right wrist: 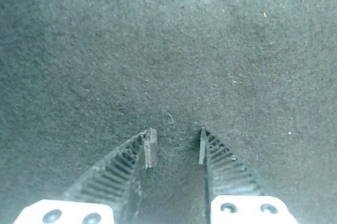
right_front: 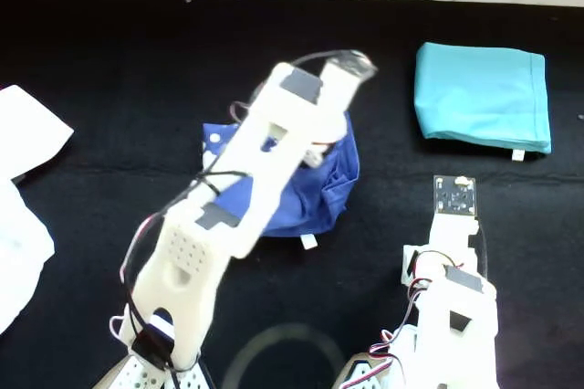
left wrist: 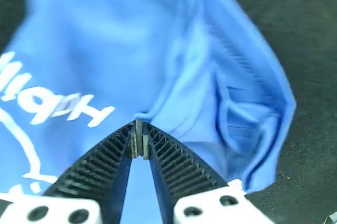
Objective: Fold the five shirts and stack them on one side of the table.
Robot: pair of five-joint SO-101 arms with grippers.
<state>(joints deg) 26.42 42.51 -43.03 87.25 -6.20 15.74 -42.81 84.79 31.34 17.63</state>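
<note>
Two arms at a black desk (right_front: pixel 109 60) during shirt folding. The blue shirt (right_front: pixel 321 190) lies bunched and creased near the middle of the desk, a small white tag showing at its near edge. The left arm (right_front: pixel 246 179) stretches diagonally over it, covering much of the cloth in the high view.

In the left wrist view, the left end effector (left wrist: pixel 139 142) has its ribbed fingers pressed together, tips meeting right at a raised fold of the blue shirt (left wrist: pixel 158 50) (whether any cloth is caught between the tips cannot be told). White print shows on the fabric to one side of the fingers.

The right arm (right_front: pixel 456 307) sits at the near right of the desk, apart from every shirt. The right end effector (right wrist: pixel 175 148) is spread, with a clear gap between its tips, above the bare dark desk (right wrist: pixel 158 50).

A teal shirt (right_front: pixel 482 97), folded into a neat rectangle, rests at the far right of the desk. White shirts (right_front: pixel 26 138) lie unfolded at the left edge, well apart from the blue one.
</note>
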